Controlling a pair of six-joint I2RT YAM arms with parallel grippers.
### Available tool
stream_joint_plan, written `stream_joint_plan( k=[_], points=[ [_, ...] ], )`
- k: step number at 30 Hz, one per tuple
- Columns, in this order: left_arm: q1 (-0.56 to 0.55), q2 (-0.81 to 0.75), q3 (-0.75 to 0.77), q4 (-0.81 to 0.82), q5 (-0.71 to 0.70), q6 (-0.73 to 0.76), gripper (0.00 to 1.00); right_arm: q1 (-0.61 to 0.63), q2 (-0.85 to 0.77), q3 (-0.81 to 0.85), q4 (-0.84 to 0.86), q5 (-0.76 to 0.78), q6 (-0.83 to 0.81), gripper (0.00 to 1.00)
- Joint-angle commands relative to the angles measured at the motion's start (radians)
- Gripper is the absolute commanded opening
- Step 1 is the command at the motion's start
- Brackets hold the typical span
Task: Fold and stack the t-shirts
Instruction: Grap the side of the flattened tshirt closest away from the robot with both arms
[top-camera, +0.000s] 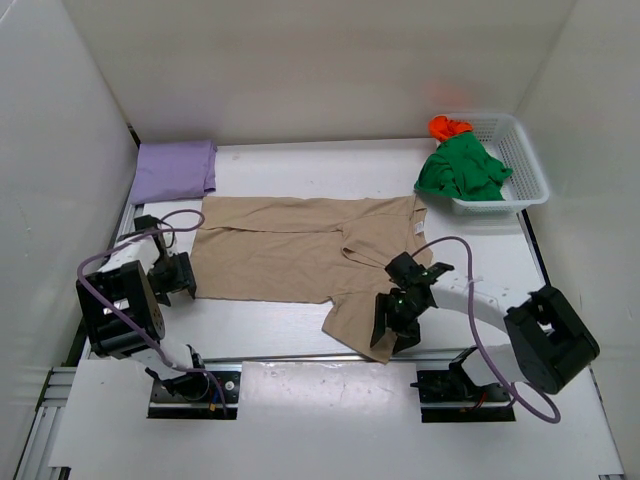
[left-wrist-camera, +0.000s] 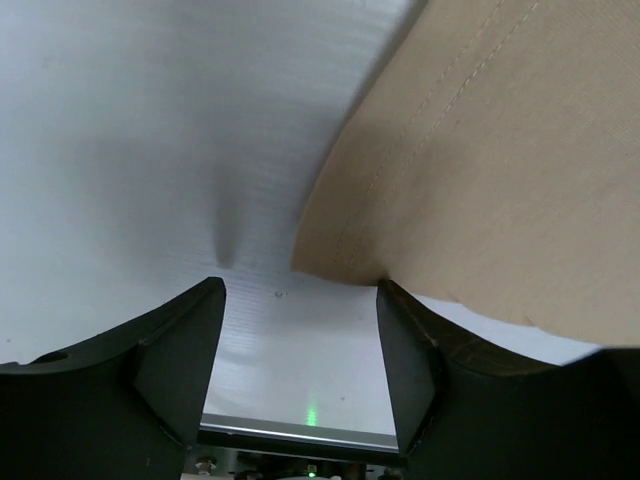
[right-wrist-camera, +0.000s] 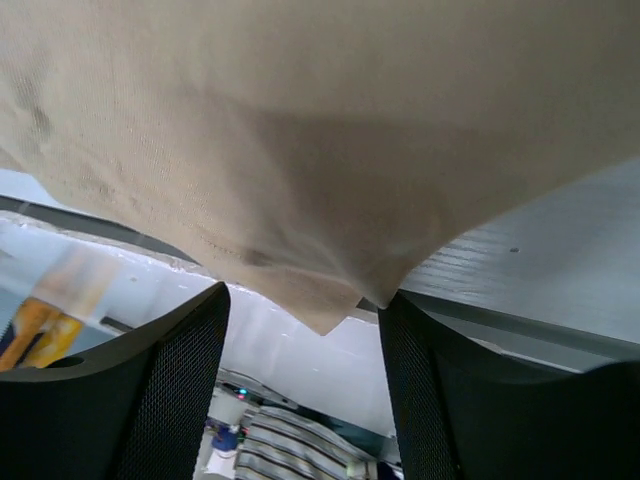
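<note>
Cloth of the beige t-shirt (top-camera: 290, 250) lies spread flat across the middle of the table (top-camera: 270, 175). Its long axis runs from the left edge to the right edge. The stitched hem points to the left edge, and at the right end one part of the cloth reaches out toward the near edge.

The left gripper (top-camera: 178, 278) stands just beside the near-left corner of this shirt. Its jaws are apart and hold nothing. In the left wrist view the hem corner is just in front of the fingers (left-wrist-camera: 180, 350), not between them.

The right gripper (top-camera: 392, 325) is low over the part that reaches toward the near edge. Its jaws are also spread wide. In the right wrist view a corner of the cloth hangs in the gap between them, but they do not press it.

The lilac t-shirt (top-camera: 173, 170) lies folded at the far-left corner. The green t-shirt (top-camera: 462, 172) and the orange t-shirt (top-camera: 447, 127) are crumpled in the white basket (top-camera: 525, 160) at the far-right corner.
</note>
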Motion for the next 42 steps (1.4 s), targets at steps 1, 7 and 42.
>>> stream_joint_plan(
  k=[1, 7, 42],
  points=[
    [-0.001, 0.008, 0.012, 0.043, 0.031, 0.003, 0.72, 0.008, -0.015, -0.081, 0.123, 0.051, 0.078, 0.66],
    [-0.001, 0.027, 0.055, 0.043, 0.077, 0.003, 0.58, 0.019, -0.033, -0.091, 0.133, 0.062, 0.112, 0.58],
    [0.059, -0.172, 0.178, -0.341, 0.134, 0.003, 0.11, -0.151, -0.499, 0.182, -0.341, 0.175, 0.038, 0.00]
  ],
)
